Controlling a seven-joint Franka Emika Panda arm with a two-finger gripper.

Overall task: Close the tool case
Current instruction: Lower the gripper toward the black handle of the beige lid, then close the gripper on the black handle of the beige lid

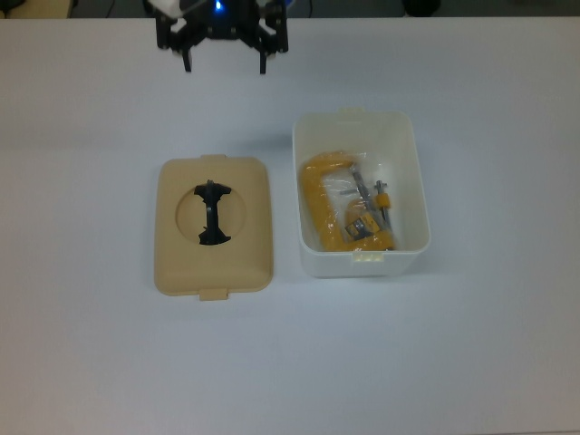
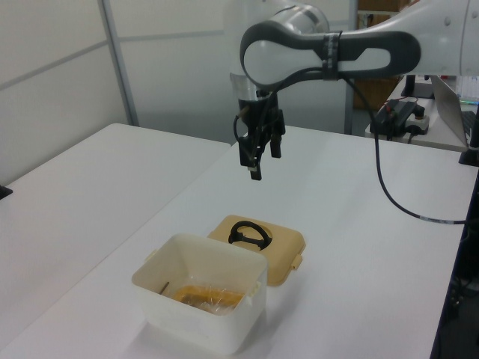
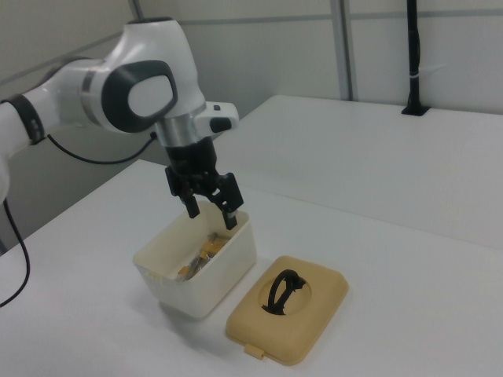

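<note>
The white box [image 1: 360,195] sits open on the table [image 1: 471,344], a yellow tool [image 1: 337,213] in a clear bag inside it. Its tan lid [image 1: 214,226] lies flat just beside the box, on the top view's left, black handle [image 1: 211,212] up. The gripper [image 1: 225,65] hangs above the table beyond the lid, fingers spread wide, holding nothing.

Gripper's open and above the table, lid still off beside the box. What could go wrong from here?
The lid offers only a thin black handle in a round recess; the open gripper could miss it or clip the recess rim. The bagged yellow tool in the white box lies low enough to let the lid seat. The latch tabs must line up.
</note>
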